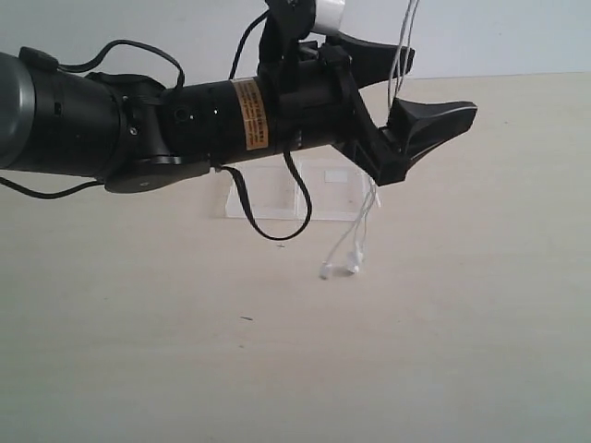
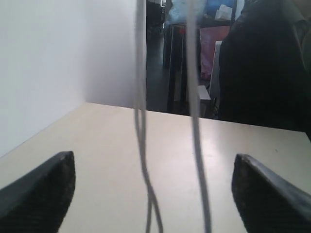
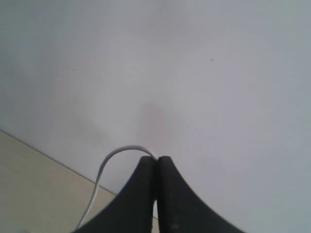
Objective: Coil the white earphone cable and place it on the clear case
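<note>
1. Left arm [image 1: 185, 115]: black cyl. body, grey section at base end.
2. Yellow-orange label band [image 1: 249, 114] w/ small print round forearm.
3. Black cables [image 1: 277, 238] loop off it, above & below.
4. Left gripper [image 1: 443, 83]: black, tapered wedge fingers.
5. Right gripper [image 3: 156, 159]: matte black, fingers flare in curves.

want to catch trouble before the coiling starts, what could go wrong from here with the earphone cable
1. The right gripper pinches the white earphone cable only at its very fingertips, so the thin wire could slip out and drop.
2. Separate strands hang between the open fingers of the left gripper; closing may catch only some.
3. The arm's black cable loops low in front of the clear case and might nudge it or snag the earbuds.
</note>
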Tool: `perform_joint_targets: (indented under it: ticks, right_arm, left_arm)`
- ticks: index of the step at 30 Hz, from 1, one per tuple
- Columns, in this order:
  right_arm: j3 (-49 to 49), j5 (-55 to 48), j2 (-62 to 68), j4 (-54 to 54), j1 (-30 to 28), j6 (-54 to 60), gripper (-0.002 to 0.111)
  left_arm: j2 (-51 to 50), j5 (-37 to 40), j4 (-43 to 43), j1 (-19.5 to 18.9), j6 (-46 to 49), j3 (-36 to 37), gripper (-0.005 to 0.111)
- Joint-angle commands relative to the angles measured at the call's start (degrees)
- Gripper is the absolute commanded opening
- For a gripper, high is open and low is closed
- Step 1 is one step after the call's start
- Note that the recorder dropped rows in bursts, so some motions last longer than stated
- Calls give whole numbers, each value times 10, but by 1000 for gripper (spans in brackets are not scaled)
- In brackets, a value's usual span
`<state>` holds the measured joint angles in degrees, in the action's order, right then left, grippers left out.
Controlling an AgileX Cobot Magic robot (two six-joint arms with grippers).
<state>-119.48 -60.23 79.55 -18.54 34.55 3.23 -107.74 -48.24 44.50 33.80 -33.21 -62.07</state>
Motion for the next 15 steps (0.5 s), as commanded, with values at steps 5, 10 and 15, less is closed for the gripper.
perform_joint_targets:
  ticks: [5,10,15]
  right_arm:
    - [1,13,-5,3,1,1,0]
    - [1,15,-5,3,1,1,0]
    - [1,15,-5,7,1,2,0]
  left_arm:
    - [0,35,2,9,-16,-3,30]
    - [0,35,2,9,-17,-3,1]
    - [0,35,-3,9,-17,-3,30]
